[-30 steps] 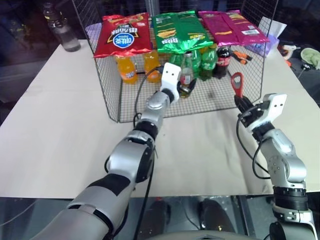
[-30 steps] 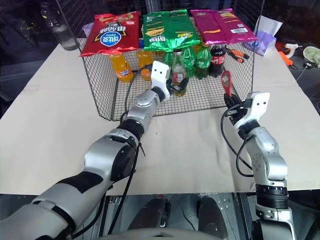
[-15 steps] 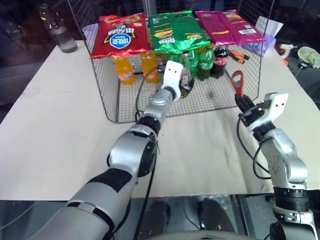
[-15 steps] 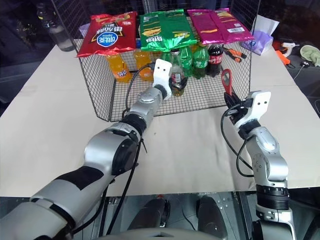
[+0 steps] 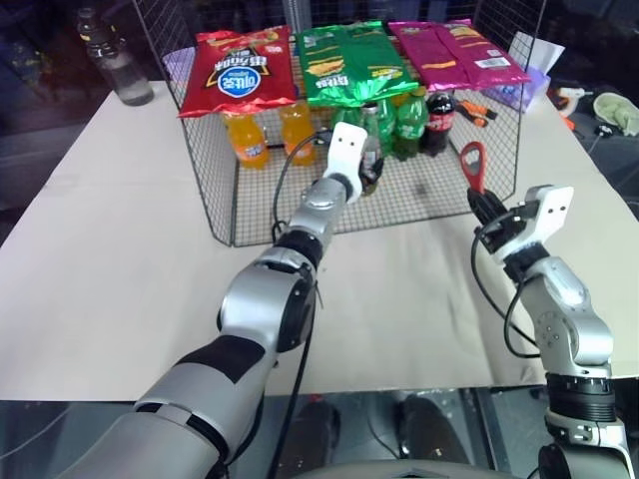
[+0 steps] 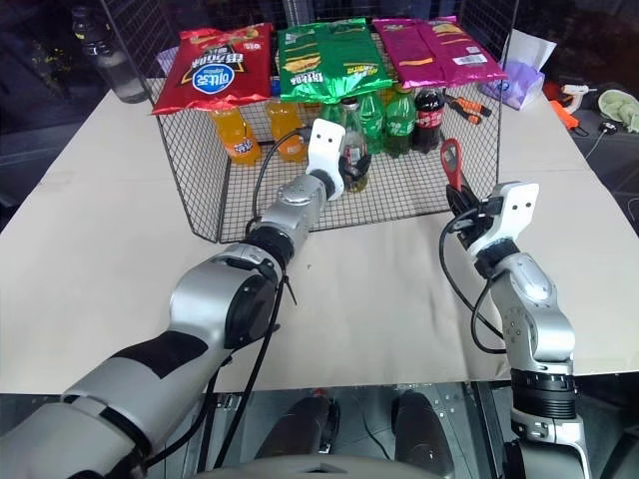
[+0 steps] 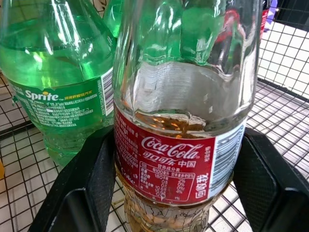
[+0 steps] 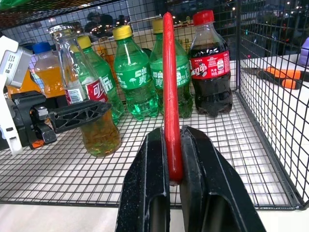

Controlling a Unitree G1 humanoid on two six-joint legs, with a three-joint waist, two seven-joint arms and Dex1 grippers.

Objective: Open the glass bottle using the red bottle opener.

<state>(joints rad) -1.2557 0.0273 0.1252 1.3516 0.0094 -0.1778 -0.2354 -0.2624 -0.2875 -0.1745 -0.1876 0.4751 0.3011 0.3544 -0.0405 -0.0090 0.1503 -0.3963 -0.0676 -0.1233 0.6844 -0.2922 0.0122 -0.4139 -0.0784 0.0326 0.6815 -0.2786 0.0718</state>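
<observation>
Wire cage (image 5: 240, 190) at back centre of surface (image 5: 120, 259), glass bottle (image 8: 89, 104) standing inside it in front of soda bottles (image 8: 133, 72), snack bags (image 5: 349, 60) lying on top, water bottle (image 5: 115, 65) well apart at far left.

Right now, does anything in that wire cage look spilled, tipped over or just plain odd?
Nothing is spilled or tipped. One oddity: the glass bottle is only partly full of amber drink, while the green soda bottles behind it look nearly full. All bottles stand upright.
</observation>
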